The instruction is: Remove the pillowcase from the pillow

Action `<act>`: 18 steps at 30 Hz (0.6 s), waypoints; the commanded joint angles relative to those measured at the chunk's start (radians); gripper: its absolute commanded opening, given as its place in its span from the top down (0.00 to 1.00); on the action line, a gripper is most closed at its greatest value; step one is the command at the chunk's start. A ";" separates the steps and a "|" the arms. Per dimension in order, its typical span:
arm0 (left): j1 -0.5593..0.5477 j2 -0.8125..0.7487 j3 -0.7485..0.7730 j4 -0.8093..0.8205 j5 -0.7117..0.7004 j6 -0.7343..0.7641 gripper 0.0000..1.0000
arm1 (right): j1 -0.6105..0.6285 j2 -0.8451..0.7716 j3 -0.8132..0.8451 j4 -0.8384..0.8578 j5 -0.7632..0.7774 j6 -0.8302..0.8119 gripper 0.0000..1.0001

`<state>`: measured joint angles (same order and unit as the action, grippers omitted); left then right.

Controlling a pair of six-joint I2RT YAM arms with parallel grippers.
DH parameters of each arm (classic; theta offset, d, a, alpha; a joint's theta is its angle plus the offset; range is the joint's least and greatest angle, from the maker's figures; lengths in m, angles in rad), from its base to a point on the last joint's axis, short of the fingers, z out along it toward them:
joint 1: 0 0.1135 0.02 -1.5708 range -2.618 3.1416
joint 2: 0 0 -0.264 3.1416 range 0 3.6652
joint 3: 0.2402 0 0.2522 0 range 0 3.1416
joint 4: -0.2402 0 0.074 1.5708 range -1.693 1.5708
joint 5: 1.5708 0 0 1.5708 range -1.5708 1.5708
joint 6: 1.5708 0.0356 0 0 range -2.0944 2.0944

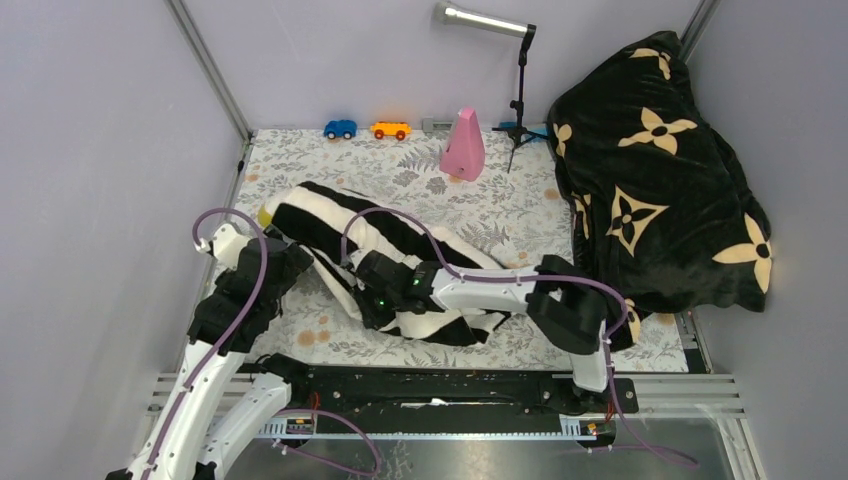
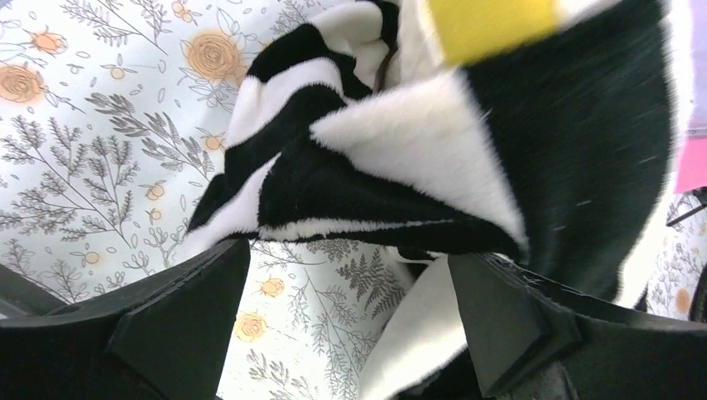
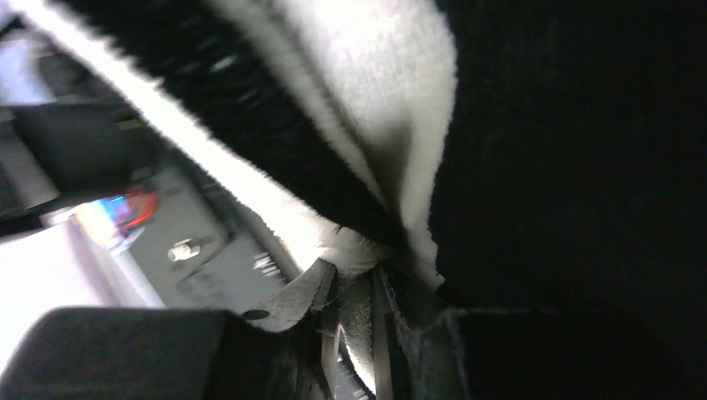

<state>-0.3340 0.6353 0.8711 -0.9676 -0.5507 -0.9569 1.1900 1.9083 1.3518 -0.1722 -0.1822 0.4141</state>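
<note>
Black-cream pillowcase (image 1: 320, 220), pillow out of it

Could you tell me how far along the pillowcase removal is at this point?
Done: the pillowcase is off. The pillow lies bare at the right, apart from the empty striped pillowcase. In hand: the left gripper stands open at one end of the pillowcase, and the right gripper is buried in striped fabric mid-length, grip unclear. Left: nothing more to pull off.
</note>
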 commanded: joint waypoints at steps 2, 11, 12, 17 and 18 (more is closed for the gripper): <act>0.004 0.005 0.050 0.061 -0.052 0.037 0.01 | -0.142 0.159 0.018 -0.212 0.297 -0.024 0.77; 0.005 0.067 0.030 0.143 -0.003 0.123 0.01 | -0.207 -0.100 -0.053 -0.153 0.082 -0.132 0.28; 0.004 0.068 0.040 0.154 -0.003 0.146 0.01 | -0.207 -0.132 -0.065 -0.153 0.057 -0.131 0.23; 0.004 0.113 0.036 0.226 0.068 0.224 0.01 | -0.208 -0.300 -0.100 -0.196 0.121 -0.129 0.11; 0.004 0.126 0.028 0.245 0.091 0.229 0.01 | -0.211 -0.318 -0.095 -0.213 0.151 -0.132 0.10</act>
<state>-0.3336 0.7319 0.8734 -0.8303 -0.5312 -0.8028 0.9802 1.7210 1.2514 -0.3344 -0.0753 0.3054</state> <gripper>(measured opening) 0.986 0.879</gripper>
